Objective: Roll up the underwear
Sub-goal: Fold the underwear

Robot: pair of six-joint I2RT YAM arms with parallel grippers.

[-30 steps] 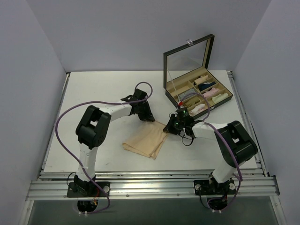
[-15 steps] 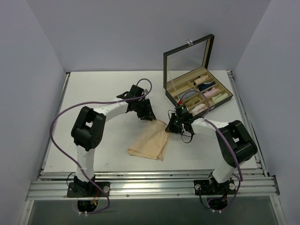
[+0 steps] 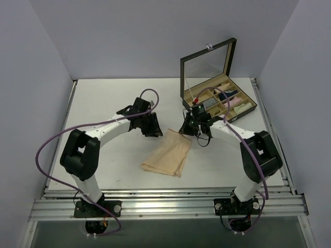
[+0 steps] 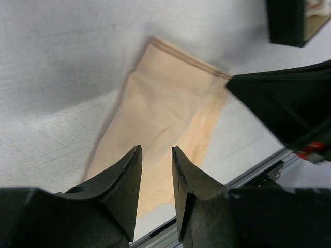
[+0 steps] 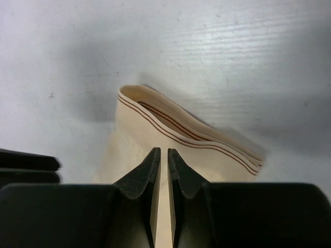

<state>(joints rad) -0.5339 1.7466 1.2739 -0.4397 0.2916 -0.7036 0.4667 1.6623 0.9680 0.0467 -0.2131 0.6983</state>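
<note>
The underwear [image 3: 168, 154] is pale peach-beige, plain except for thin brown lines along its banded edge. The counter [image 3: 103, 103] is white. The left arm [image 3: 111, 129] and right arm [image 3: 232, 135] are white with black joints and purple cables [image 3: 37, 155]. The left fingers [image 4: 124, 191] and right fingers [image 5: 139, 181] are black. The black box [image 3: 181, 77] holds pink, cream and dark cloth rolls [image 3: 242, 107].

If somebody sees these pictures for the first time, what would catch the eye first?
The pale peach underwear lies at the middle of the white table, with the left claw and the right claw low over its far end. The right claw hovers empty near the raised waistband there. Behind, to the right, stands an open dark box with cloth rolls in its compartments.
</note>
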